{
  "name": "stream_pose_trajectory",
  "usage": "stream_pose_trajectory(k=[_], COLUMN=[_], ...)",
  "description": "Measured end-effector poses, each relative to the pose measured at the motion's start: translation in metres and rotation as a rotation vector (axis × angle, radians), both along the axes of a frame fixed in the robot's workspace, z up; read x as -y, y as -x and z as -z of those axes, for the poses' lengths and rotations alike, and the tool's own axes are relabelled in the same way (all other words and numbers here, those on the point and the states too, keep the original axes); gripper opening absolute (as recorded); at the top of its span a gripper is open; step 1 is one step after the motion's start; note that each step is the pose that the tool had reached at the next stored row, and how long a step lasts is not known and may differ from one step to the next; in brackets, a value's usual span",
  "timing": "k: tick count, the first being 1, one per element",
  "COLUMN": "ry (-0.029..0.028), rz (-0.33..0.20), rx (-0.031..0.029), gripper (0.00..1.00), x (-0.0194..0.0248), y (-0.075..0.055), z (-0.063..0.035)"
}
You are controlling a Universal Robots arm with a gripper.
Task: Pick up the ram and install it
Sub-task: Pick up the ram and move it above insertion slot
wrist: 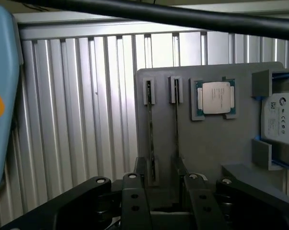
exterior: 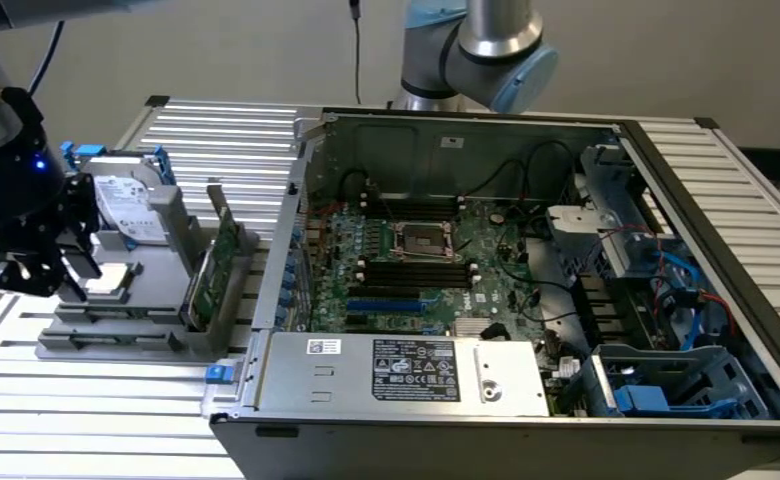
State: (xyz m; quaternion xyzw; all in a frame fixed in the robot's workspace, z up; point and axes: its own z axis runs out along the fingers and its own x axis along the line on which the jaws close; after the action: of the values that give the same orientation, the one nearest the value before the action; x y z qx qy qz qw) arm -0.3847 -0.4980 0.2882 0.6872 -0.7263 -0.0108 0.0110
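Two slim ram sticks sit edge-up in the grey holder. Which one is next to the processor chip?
The ram stick directly beside the processor chip. The other ram stick runs near the grey holder's edge, next to the slatted table.

Silver arm (exterior: 490, 30) with pale blue joint caps; black tool (exterior: 37, 274), seemingly 1 blue light.

Soft, even light from above fills the exterior view. The ribbed counter (exterior: 110, 400) shines pale, while the open case (exterior: 444, 150) holds deeper shadow along its walls. A small blue lamp (exterior: 41, 163) glows at the exterior view's left. In the wrist view the counter's slats carry bright streaks of glare, and the tool (wrist: 160, 175) lies dark, underlit.
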Motion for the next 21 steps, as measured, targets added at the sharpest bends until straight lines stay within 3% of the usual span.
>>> stream_pose_trajectory(k=[21], ry=[-0.0001], rz=[-0.091], rx=[0.0001], gripper=[0.36], x=[0.0019], y=[0.0], z=[0.0382])
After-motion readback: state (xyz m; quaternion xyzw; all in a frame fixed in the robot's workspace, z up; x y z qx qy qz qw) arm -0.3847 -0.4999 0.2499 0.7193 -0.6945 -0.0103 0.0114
